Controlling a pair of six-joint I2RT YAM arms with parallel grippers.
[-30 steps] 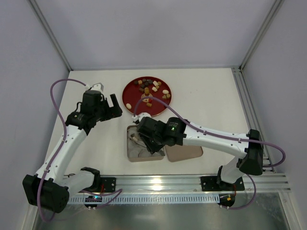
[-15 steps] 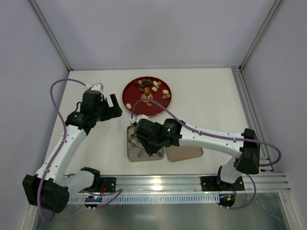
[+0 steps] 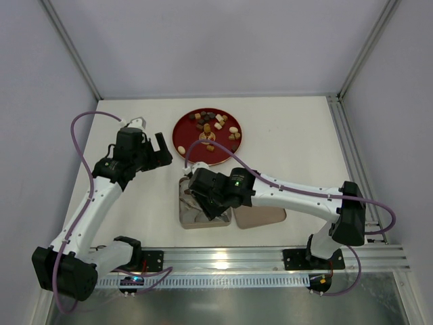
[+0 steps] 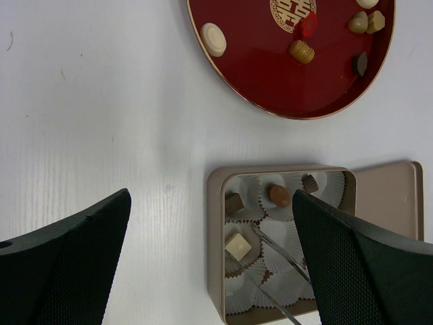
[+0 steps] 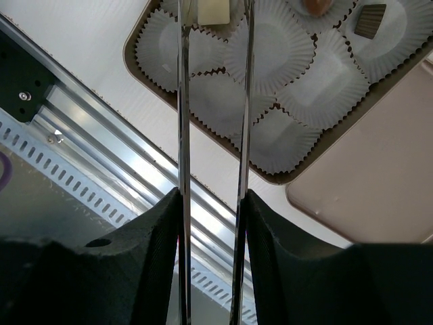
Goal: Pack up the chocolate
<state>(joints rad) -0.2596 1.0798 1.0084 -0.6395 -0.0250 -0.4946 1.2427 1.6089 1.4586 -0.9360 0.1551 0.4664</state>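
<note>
Several chocolate pieces (image 3: 215,125) lie on the red plate (image 3: 178,139). In the tan box (image 4: 216,244), in paper cups, sit a cream square chocolate (image 4: 237,246), a brown square (image 4: 233,201), a reddish oval (image 4: 278,195) and a dark piece (image 4: 310,182). My right gripper (image 5: 211,196) is part open, holding thin metal tongs (image 5: 180,101). The tong tips stand either side of the cream square (image 5: 214,10); I cannot tell whether they touch it. My left gripper (image 4: 211,196) hangs open and empty above the table, left of the box.
The box's lid (image 3: 262,217) lies flat against the right side of the box. An aluminium rail (image 5: 101,156) runs along the near table edge. Several white paper cups (image 5: 270,47) in the box hold nothing. The enclosure walls stand on three sides.
My right arm has shifted slightly left over the box with the tongs. The left arm has not moved.
</note>
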